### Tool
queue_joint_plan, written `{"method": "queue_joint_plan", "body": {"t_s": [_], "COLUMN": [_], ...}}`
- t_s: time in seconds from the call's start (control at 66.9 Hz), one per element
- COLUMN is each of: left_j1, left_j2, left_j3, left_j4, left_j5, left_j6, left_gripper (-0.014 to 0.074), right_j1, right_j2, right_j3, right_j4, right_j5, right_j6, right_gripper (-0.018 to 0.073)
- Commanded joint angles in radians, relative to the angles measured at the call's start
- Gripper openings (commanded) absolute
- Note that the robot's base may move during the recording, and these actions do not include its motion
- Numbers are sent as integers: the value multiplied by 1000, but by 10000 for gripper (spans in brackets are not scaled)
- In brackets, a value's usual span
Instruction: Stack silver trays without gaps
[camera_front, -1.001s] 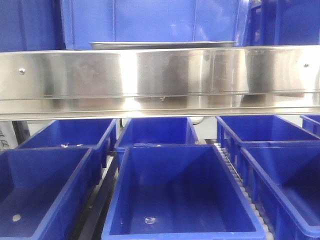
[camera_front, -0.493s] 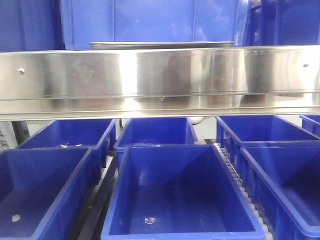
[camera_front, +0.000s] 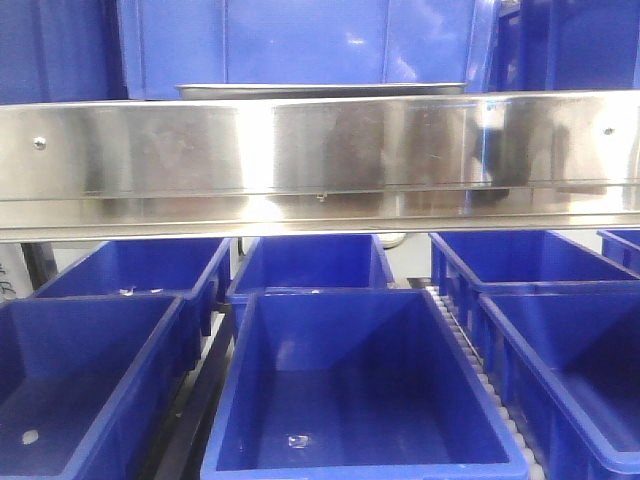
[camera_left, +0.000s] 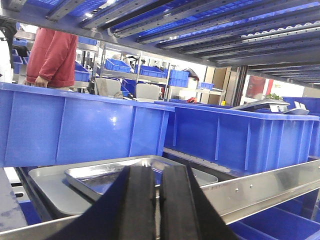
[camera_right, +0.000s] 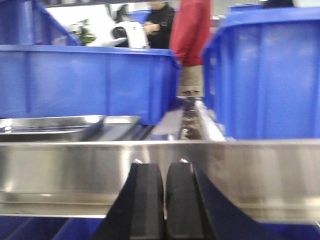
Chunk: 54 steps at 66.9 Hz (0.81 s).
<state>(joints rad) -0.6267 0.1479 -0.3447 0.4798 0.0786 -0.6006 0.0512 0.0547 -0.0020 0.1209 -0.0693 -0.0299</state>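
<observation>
Two silver trays lie on the upper shelf behind the steel rail. In the left wrist view a shiny tray (camera_left: 97, 176) rests askew inside a larger, duller tray (camera_left: 42, 189). My left gripper (camera_left: 159, 172) is shut and empty, just in front of them above the rail. From the front only a thin edge of the trays (camera_front: 320, 90) shows. In the right wrist view a tray (camera_right: 50, 125) sits up and to the left. My right gripper (camera_right: 164, 167) is shut and empty, facing the rail. Neither gripper shows in the front view.
A long steel shelf rail (camera_front: 320, 160) crosses in front of the trays. Blue bins (camera_left: 75, 127) stand behind and beside them on the shelf. More blue bins (camera_front: 350, 385) fill the level below. A person in a red top (camera_left: 52, 55) stands beyond the shelf.
The front view has drifted very slightly to the left. The trays have not moved.
</observation>
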Motion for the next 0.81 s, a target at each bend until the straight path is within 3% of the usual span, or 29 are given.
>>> {"method": "queue_joint_plan", "body": {"t_s": [0.0, 0.792], "left_j1": [-4, -4], "left_j2": [-6, -6], "left_j3": [0, 0], "left_j4": [1, 1], "left_j5": [-14, -14], "left_j6": [2, 2], "left_gripper": [24, 24], "right_j1": [-32, -43], "right_j2": [-55, -55], "right_j3": [2, 2], "right_j4": [4, -5], "right_j5": [69, 75], "right_j6": [11, 11], "right_gripper": [-22, -22]}}
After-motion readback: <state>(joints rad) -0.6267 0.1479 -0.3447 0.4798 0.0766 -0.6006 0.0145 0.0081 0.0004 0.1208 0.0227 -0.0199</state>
